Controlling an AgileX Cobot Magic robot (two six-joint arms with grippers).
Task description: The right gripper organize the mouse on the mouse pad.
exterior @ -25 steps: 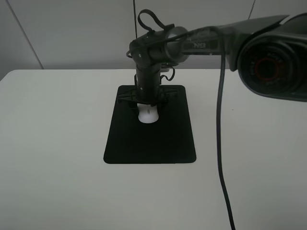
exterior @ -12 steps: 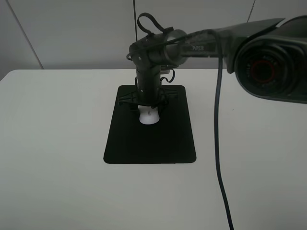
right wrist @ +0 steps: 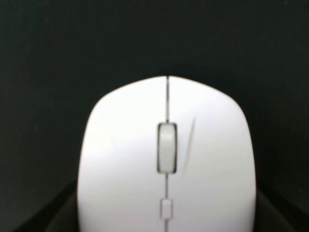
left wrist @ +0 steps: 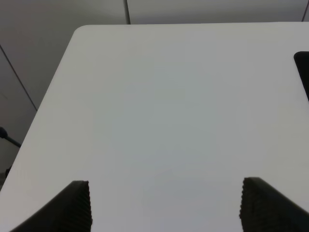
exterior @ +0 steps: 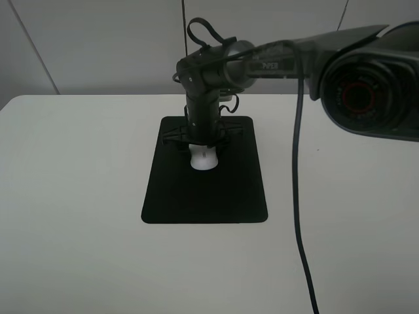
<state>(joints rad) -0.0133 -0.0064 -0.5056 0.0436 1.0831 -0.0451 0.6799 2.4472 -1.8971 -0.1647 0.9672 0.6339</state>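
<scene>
The right claw point(exterior: 201, 145) hangs straight down over the far half of the pad point(exterior: 209, 190), its arm reaching in from the right. A black cable point(exterior: 298, 196) drops from that arm and runs towards the near edge of the table point(exterior: 78, 196). The mouse point(exterior: 203, 159) lies flat on the pad, about midway between the pad's left and right edges and closer to the far edge than the near one. Its far end is tucked under the claw; its rounded near end shows white against the black.

From the right wrist camera the mouse fills most of the view, with the grey wheel point(right wrist: 167, 147) on its centre line and the pad dark all around it. Two dark fingers point(right wrist: 53, 215) sit low on either side of the mouse body, just beside it. I cannot tell whether they are pressing on its sides or standing just off them, so I cannot say whether the claw is gripping or has let go.

The left claw point(left wrist: 164, 208) is over bare white table, well to the left of the pad. Its two ribbed fingers point(left wrist: 77, 208) are spread wide with nothing between them.
</scene>
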